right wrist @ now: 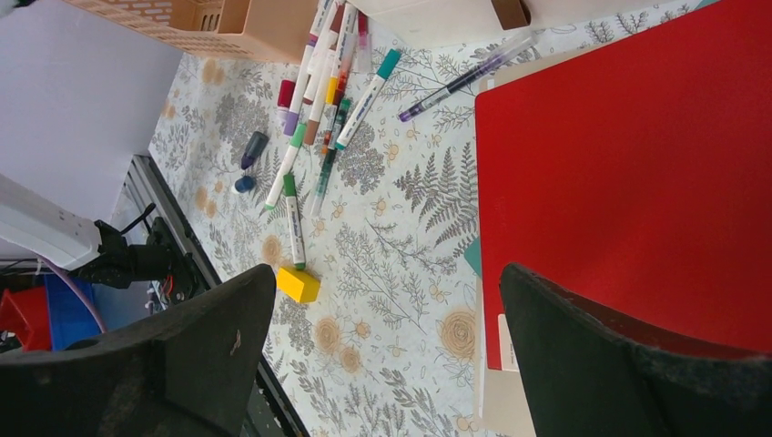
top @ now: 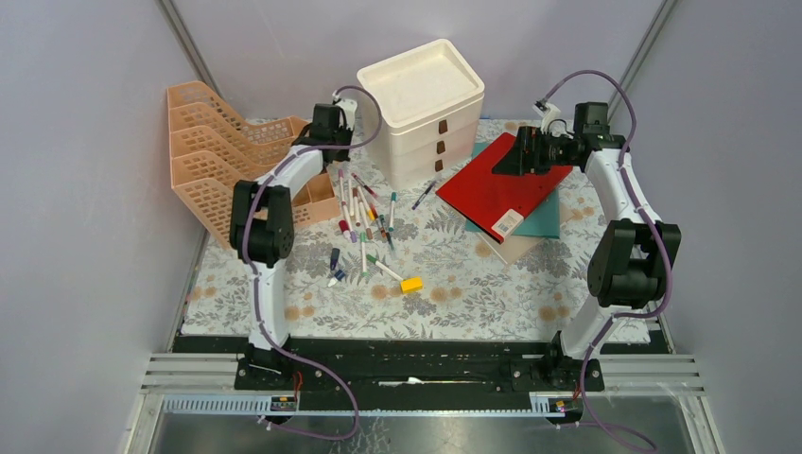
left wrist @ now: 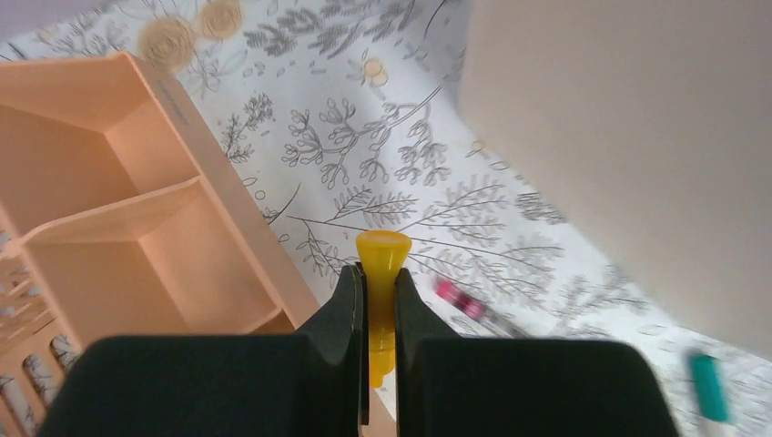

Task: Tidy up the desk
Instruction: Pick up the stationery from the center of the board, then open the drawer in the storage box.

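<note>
Left claw is pinching a yellow marker over the tabletop, beside the peach tray. Right claw is gaping empty above the red folder. Loose markers are lying scattered, so I'd say we're only getting started.

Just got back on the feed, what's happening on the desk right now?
The left gripper is shut on a yellow marker, next to the peach tray. The right gripper is open above the red folder, holding nothing. Most markers lie loose on the desk, so tidying has barely begun.
</note>
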Controlling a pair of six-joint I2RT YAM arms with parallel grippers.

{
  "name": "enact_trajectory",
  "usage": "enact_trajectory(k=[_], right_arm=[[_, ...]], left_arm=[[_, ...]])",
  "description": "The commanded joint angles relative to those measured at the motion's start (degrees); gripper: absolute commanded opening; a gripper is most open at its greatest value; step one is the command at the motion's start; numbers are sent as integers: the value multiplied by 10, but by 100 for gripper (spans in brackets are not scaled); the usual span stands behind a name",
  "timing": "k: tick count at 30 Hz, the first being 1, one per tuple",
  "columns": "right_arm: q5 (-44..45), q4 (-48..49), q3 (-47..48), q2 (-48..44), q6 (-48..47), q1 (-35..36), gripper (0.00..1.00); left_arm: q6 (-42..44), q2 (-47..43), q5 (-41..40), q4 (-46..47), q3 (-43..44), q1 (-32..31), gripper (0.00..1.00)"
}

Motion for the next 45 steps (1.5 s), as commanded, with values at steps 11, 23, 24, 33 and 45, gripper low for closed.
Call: enact_trajectory(k=[11, 23, 24, 33, 45], right_arm=[[-29, 23, -21, -57, -112, 35, 100], [195, 511, -176, -83, -17, 151, 99], [211, 531, -177, -77, -16, 163, 98], [340, 572, -95, 18, 35, 225, 73], [390, 542, -24, 80, 48, 235, 59]], left_arm=[[-214, -261, 108, 86, -197, 2, 0], [-365, -432, 183, 180, -384, 6, 0], [-366, -448, 182, 184, -398, 6, 0], [-353, -553, 162, 185, -486, 6, 0], [-333, -565, 158, 176, -480, 6, 0]])
